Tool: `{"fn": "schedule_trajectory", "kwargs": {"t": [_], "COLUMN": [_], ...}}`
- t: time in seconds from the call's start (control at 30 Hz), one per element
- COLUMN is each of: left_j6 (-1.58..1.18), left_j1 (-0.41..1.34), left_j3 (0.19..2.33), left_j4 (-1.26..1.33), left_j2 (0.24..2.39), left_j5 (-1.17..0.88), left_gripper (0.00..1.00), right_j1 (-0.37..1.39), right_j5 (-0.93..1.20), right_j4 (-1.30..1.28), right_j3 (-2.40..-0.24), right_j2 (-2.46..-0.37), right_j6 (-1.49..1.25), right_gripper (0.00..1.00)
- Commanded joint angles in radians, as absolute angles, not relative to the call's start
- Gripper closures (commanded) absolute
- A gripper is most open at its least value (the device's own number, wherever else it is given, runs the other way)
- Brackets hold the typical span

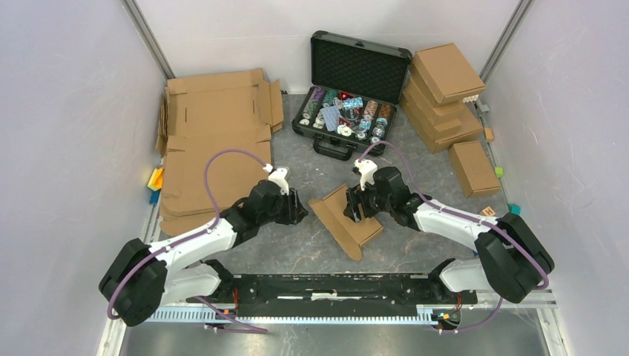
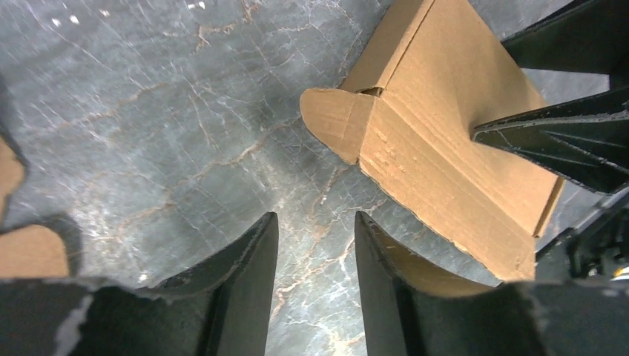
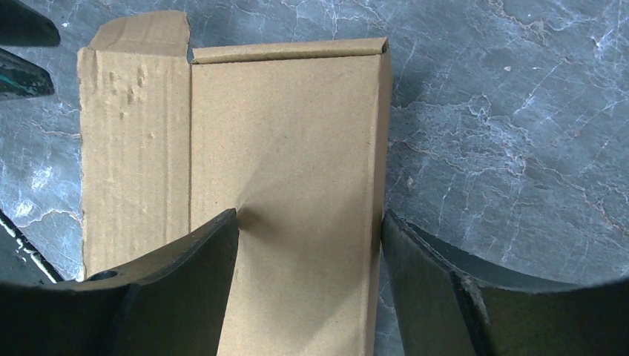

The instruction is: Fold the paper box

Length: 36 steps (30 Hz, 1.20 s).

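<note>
The paper box (image 1: 348,226) lies on the grey marble table between both arms, a small brown mailer with its lid down and a side flap (image 2: 334,119) spread toward the left arm. My right gripper (image 1: 352,211) is on it. In the right wrist view (image 3: 310,215) one finger dents the lid (image 3: 289,133) and the other presses the box's right side wall. My left gripper (image 1: 300,208) sits just left of the box, apart from it. In its own view (image 2: 315,219) the jaws are open with only table between them and the box (image 2: 445,111) lies ahead to the right.
An open black case (image 1: 348,96) of poker chips stands at the back centre. A stack of folded brown boxes (image 1: 441,89) and a single box (image 1: 473,167) stand at the right. Large cardboard sheets (image 1: 215,141) lie at the left, with small coloured blocks (image 1: 156,182) by the wall.
</note>
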<state>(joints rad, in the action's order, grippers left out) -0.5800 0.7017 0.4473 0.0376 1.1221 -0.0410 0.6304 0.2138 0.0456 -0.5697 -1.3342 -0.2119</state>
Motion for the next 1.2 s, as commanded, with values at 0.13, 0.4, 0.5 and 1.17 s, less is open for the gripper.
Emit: {"fn": "schedule_trajectory", "kwargs": {"t": [0.13,0.4,0.5,1.17], "left_j6": [-0.193,0.088,0.208,0.357], "left_j1": [0.725,0.782,0.854,0.892], "left_j3": [0.552,0.641,0.652,0.697], "left_j4": [-0.057,-0.086,-0.093,-0.049], "left_j2": [1.13,1.203,1.266,1.393], "left_j5": [0.028,-0.004,0.064,0.167], "left_gripper": [0.43,0.43,0.42,0.32], "right_j1": [0.639,0.639,0.64,0.627], "right_j5": [0.213,0.205,0.198,0.212], "right_j4": [-0.067,-0.088,-0.088,-0.087], "right_j3": [-0.584,-0.589,-0.586,-0.581], "right_j2": [-1.344,-1.341,-1.347,-1.332], "right_j6": [-0.169,-0.151,-0.148,-0.141], "right_gripper": [0.25,0.25,0.25,0.25]}}
